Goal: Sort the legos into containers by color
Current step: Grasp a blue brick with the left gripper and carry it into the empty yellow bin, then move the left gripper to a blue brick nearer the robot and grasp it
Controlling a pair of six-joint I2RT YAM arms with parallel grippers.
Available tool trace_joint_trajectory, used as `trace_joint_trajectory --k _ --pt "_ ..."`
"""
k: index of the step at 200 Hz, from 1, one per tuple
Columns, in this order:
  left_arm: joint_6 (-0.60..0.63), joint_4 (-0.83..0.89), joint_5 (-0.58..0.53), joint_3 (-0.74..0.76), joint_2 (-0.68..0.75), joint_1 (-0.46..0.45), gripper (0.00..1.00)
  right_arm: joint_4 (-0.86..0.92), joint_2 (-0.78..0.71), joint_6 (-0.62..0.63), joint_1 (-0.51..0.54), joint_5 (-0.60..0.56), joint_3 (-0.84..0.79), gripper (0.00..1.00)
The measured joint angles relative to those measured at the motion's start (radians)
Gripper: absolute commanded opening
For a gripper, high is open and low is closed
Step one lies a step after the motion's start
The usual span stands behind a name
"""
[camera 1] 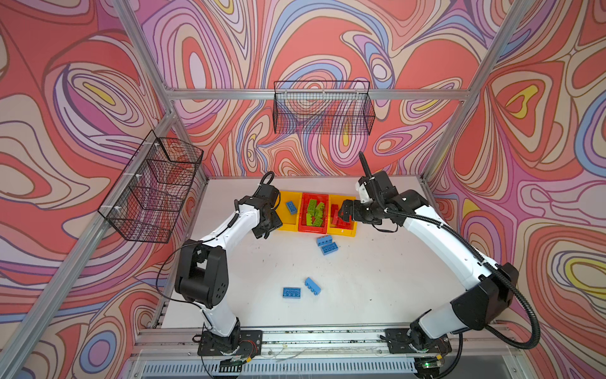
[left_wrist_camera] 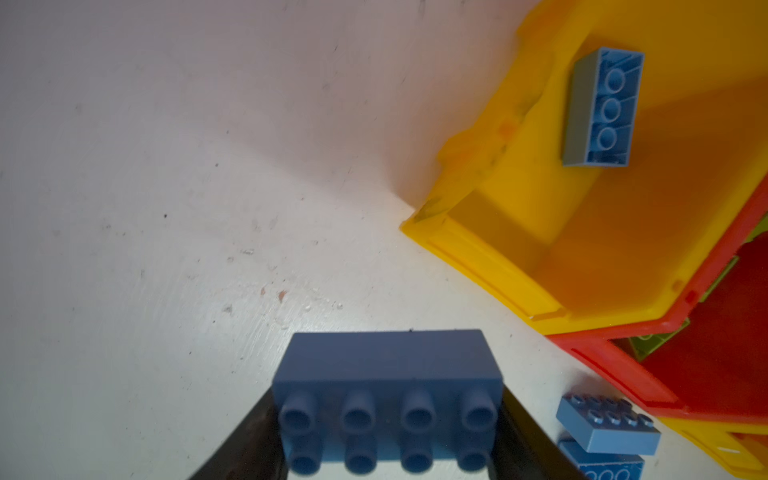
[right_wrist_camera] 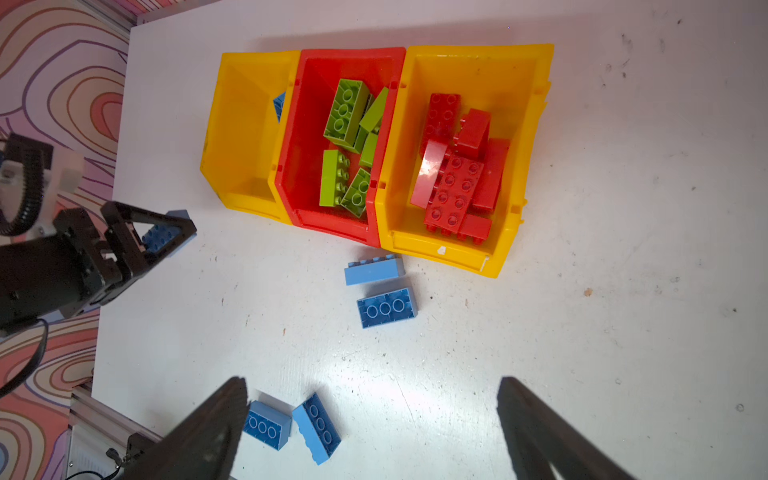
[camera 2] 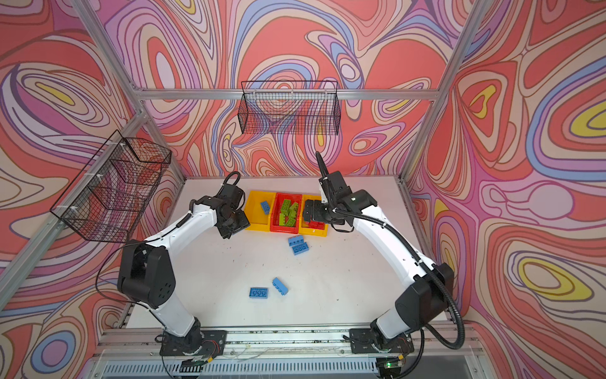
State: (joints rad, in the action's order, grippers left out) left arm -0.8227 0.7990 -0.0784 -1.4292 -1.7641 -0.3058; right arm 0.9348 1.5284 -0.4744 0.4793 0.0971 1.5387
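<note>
Holding a light blue studded plastic brick (left_wrist_camera: 386, 370) by its two short ends, the left arm's fingers (left_wrist_camera: 245, 449) are hanging just outside the near corner of the left yellow plastic bin (left_wrist_camera: 478, 270). The brick's long axis is running straight across from finger to finger, with its studs facing the wrist camera. That bin is lying close ahead of the fingers and off toward the right arm's side. The coming move is probably calling for a short carry over the rim, to where one other blue brick (left_wrist_camera: 602, 108) is lying underside up. The left arm is plainly the nearer one.

The right arm's fingers (right_wrist_camera: 216, 428) are standing wide apart with nothing between them, hovering over the right yellow plastic bin (right_wrist_camera: 515, 95) and its red bricks (right_wrist_camera: 453, 187). Lime green bricks (right_wrist_camera: 345, 112) are filling the red middle bin (right_wrist_camera: 307, 133).

Four loose blue bricks are lying on the white bench (camera 1: 377, 279): one pair (camera 1: 329, 248) just in front of the bins, another pair (camera 1: 292, 292) nearer the arm bases.

In both top views the left wrist is hiding the held brick, and whether it is clear of the bench is hard to make out.
</note>
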Motion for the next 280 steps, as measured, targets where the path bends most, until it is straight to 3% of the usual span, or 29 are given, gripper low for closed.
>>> trace_joint_trajectory --k 51,98,118,163,200,241,280 --pt "0.052 0.029 0.007 -0.312 -0.248 0.0 0.5 0.009 -0.04 -0.034 0.0 -0.05 -0.014 0.98" --pt "0.072 0.068 0.043 -0.555 -0.433 0.0 0.72 0.024 -0.065 -0.062 0.0 -0.094 -0.014 0.98" --pt "0.075 0.088 0.061 -0.622 -0.476 0.0 0.79 0.028 -0.071 -0.071 0.0 -0.11 -0.014 0.98" --pt "0.074 0.101 0.093 -0.655 -0.489 0.0 0.8 0.036 -0.08 -0.084 0.0 -0.128 -0.014 0.98" --pt "0.06 0.08 0.109 -0.48 -0.39 -0.002 0.8 0.045 -0.082 -0.081 0.0 -0.127 -0.014 0.98" --pt "0.048 0.046 0.111 -0.126 -0.101 -0.023 0.8 0.045 -0.087 -0.061 0.0 -0.105 -0.029 0.98" --pt "0.068 -0.001 0.114 0.196 0.179 -0.118 0.81 0.043 -0.105 -0.037 0.0 -0.065 -0.073 0.98"
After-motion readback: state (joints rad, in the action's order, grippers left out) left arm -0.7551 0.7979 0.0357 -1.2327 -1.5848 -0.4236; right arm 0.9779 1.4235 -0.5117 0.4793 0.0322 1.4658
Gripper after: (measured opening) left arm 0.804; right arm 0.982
